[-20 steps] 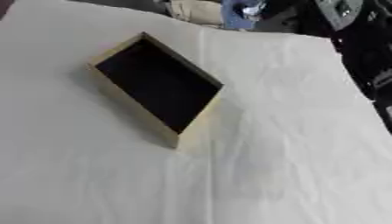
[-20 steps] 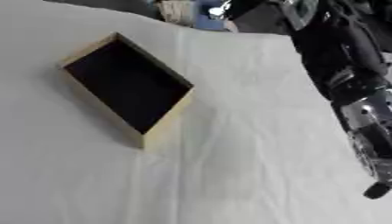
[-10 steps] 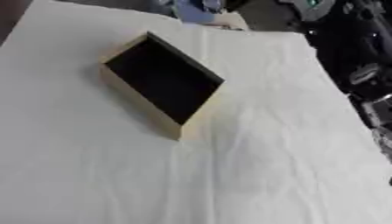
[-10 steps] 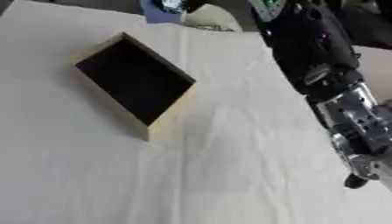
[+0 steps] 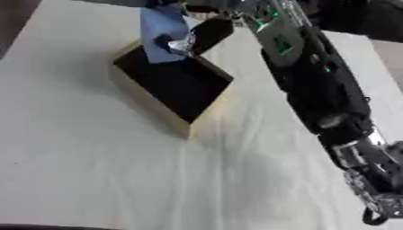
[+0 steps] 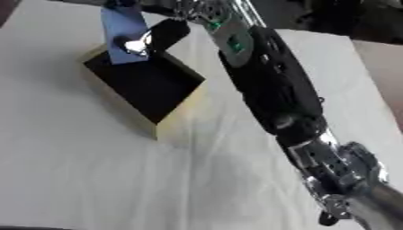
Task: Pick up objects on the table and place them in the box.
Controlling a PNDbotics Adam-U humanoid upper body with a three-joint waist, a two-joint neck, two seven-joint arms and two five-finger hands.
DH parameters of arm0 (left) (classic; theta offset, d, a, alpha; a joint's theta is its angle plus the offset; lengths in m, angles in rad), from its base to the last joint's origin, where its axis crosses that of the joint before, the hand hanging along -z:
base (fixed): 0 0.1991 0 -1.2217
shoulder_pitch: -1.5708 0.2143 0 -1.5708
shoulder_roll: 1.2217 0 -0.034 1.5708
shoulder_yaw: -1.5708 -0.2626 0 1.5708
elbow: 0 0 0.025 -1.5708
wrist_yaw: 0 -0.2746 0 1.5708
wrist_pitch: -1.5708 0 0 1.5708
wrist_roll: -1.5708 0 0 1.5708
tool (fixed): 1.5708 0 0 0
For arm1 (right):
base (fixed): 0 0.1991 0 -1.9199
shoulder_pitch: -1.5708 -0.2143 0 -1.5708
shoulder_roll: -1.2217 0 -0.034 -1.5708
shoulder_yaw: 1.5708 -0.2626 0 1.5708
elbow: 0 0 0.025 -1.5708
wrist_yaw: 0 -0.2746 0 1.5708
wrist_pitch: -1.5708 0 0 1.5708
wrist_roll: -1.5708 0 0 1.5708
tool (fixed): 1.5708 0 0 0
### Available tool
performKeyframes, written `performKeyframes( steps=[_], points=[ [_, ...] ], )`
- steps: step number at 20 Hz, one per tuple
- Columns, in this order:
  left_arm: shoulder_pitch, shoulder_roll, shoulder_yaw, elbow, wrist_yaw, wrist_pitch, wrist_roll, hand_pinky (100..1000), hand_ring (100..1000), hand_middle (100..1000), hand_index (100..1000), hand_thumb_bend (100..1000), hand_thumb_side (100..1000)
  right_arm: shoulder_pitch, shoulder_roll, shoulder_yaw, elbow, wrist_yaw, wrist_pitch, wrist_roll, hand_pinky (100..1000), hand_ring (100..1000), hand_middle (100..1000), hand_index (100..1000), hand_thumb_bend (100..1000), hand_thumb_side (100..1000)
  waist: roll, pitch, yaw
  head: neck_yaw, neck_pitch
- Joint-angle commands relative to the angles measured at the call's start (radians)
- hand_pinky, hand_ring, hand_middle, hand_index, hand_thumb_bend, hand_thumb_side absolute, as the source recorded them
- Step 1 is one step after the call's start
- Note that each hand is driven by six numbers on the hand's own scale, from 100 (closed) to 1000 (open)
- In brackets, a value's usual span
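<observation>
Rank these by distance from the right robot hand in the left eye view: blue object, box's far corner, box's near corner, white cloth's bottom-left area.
1. Blue object, held in the right robot hand at the top.
2. Box's far corner, just below it.
3. Box's near corner, toward the middle.
4. White cloth's bottom-left area, farthest.

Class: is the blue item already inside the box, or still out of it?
Out: the blue item hangs from the right hand above the box.

We see a counter (image 5: 94, 170) covered with a white cloth (image 6: 87, 179). The cloth has some soft wrinkles.
</observation>
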Motion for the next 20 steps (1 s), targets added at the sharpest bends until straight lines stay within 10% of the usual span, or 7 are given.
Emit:
performKeyframes(
  steps=[1,20],
  points=[
    [-0.005,0.015,0.006,-0.016,-0.005,-0.001,-0.004,663,676,722,734,239,810,0.003,0.012,-0.006,-0.025,0.039,-0.006,-0.014,852,791,525,650,100,722,0.013,-0.011,-0.002,0.009,0.004],
    [-0.006,-0.003,0.003,-0.016,-0.013,0.007,-0.017,661,672,721,730,232,820,0.089,0.045,-0.009,-0.006,0.049,-0.004,-0.025,829,772,511,629,100,724,0.007,0.018,0.005,0.0,-0.014]
  ],
)
